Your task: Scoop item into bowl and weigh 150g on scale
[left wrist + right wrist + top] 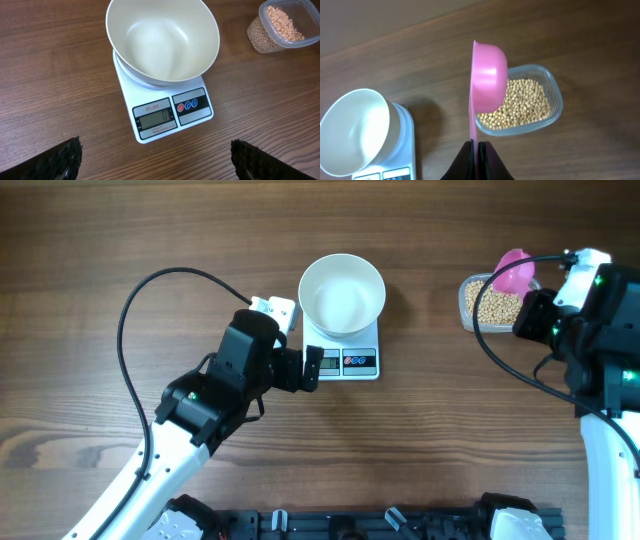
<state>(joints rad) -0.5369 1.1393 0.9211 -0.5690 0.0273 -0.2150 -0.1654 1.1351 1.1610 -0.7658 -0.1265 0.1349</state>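
A smooth, round white bowl (342, 294) sits empty on the small square white scale (345, 361), around the middle of the grainy wooden table (120, 230). Near the table's right edge, a clear plastic tub (466, 300) with rounded corners holds the small beige beans (495, 307). The right gripper (479, 150) is pinched tight on the thin handle of a glossy pink scoop (487, 75), turned on edge over the tub's rim. The left gripper (311, 367) gapes wide, holding nothing, just beside the scale's display edge.
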